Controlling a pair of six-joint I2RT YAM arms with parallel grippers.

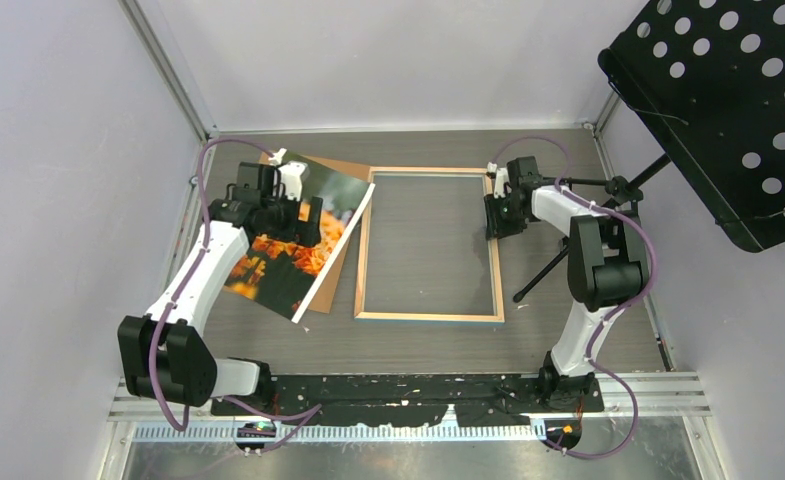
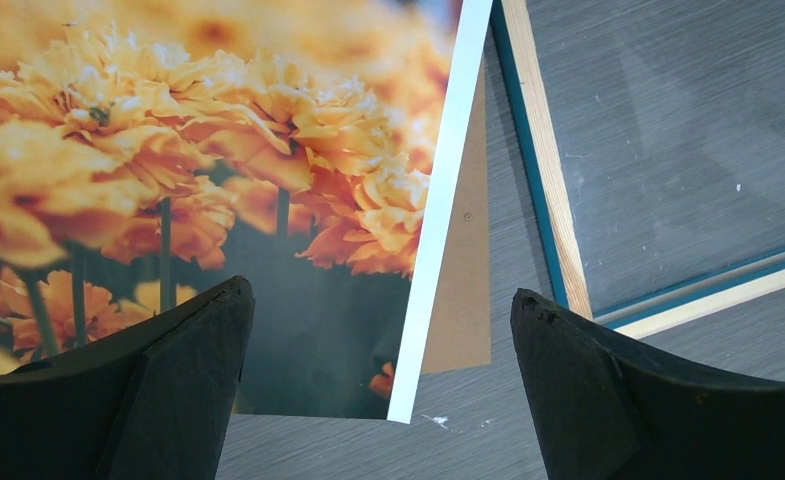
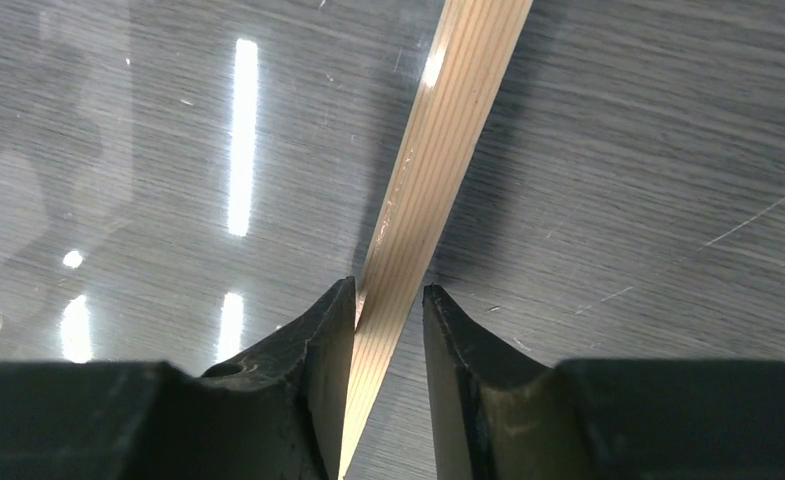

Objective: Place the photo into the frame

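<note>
The photo point(image 1: 288, 265) of orange flowers lies tilted at the left, on a brown backing board point(image 1: 343, 172). My left gripper point(image 1: 298, 225) hovers over the photo point(image 2: 168, 130), open wide with nothing between its fingers point(image 2: 383, 300); the white edge strip point(image 2: 448, 200) and the board point(image 2: 465, 300) show between them. The frame point(image 1: 364, 250) lies flat in the middle, wood side up, a blue edge point(image 2: 523, 150) showing. My right gripper point(image 1: 495, 215) straddles its right rail point(image 3: 448, 130), jaws nearly closed point(image 3: 389, 292): the left finger touches the wood, a thin gap remains on the right.
A black perforated music stand point(image 1: 728, 110) overhangs the back right corner, and its tripod leg point(image 1: 543, 270) reaches onto the table beside my right arm. Metal posts and white walls bound the table on three sides.
</note>
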